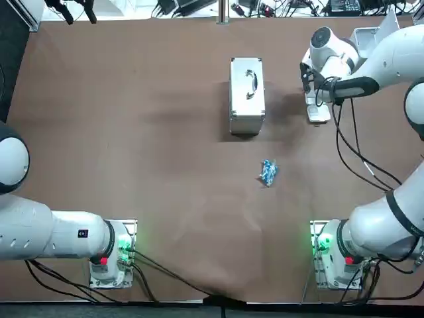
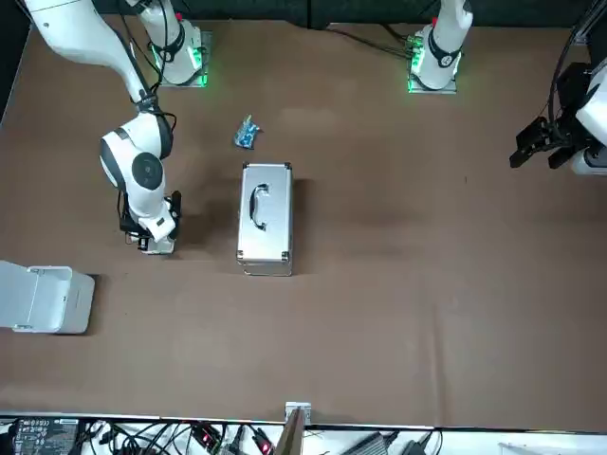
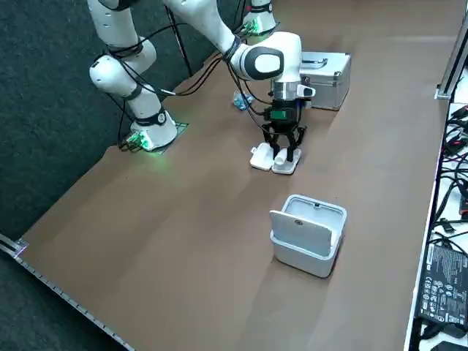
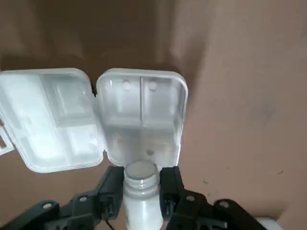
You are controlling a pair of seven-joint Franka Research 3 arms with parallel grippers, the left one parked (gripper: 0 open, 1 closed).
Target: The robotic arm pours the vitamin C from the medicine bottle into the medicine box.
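medicine bottle (image 4: 140,196), white, clamped between right gripper (image 4: 142,183) fingers, neck at edge of medicine box (image 4: 139,120). box lies open at far right of table (image 1: 132,132), lid flat beside divided tray; compartments show in wrist view alone. silver case (image 1: 247,96) near, blue packet (image 1: 267,172) apart. white tub (image 3: 308,234) outside top view.

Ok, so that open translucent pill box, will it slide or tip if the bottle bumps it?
Probably slides: the translucent plastic pill box looks thin and empty, so light on the smooth brown table. Its lid, open flat, likely resists tipping. The right arm's jaws, shut on the small white bottle at its edge, could shift it.
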